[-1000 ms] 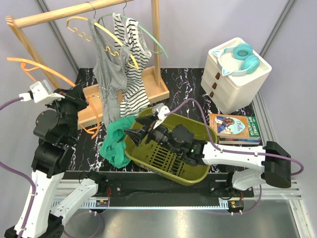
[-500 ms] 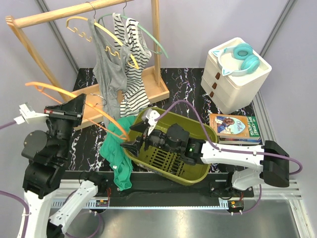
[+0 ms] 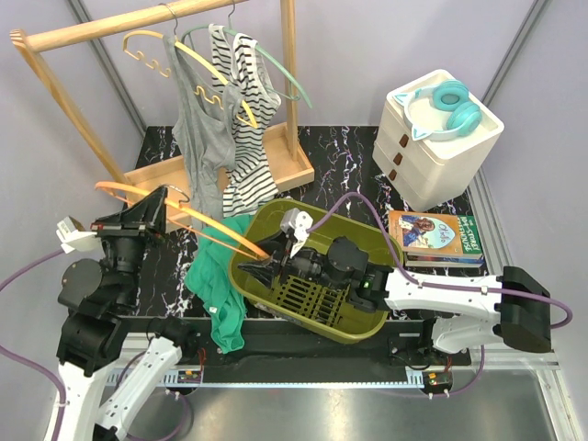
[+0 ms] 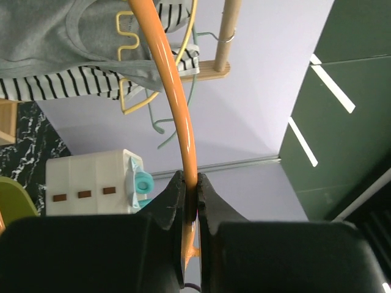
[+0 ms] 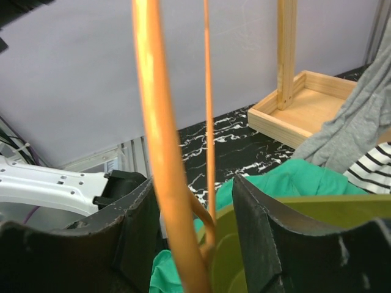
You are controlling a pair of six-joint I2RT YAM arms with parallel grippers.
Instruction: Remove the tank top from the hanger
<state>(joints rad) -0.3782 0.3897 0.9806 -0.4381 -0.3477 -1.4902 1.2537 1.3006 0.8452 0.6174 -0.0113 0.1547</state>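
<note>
My left gripper (image 3: 152,218) is shut on the orange hanger (image 3: 220,234), which slopes down to the right with its far end at the olive basket (image 3: 363,323). The left wrist view shows the hanger (image 4: 177,104) pinched between the jaws of that gripper (image 4: 190,183). The green tank top (image 3: 216,285) is off the hanger, lying beside the basket's left end and hanging down over the table's front edge. My right gripper (image 3: 268,262) is open over the basket's left end. In the right wrist view the hanger (image 5: 156,122) runs between its spread fingers (image 5: 192,189), above the green top (image 5: 293,183).
A wooden rack (image 3: 156,23) at the back holds a grey tank top (image 3: 197,129) and a striped top (image 3: 248,138) on hangers. A white drawer unit (image 3: 432,147) with teal headphones (image 3: 450,106) stands at the right, with books (image 3: 436,237) in front.
My left arm has lowered and swung the hanger down toward the basket. The green top was already off and has drooped over the table's front edge. My right gripper now straddles the hanger's end.
</note>
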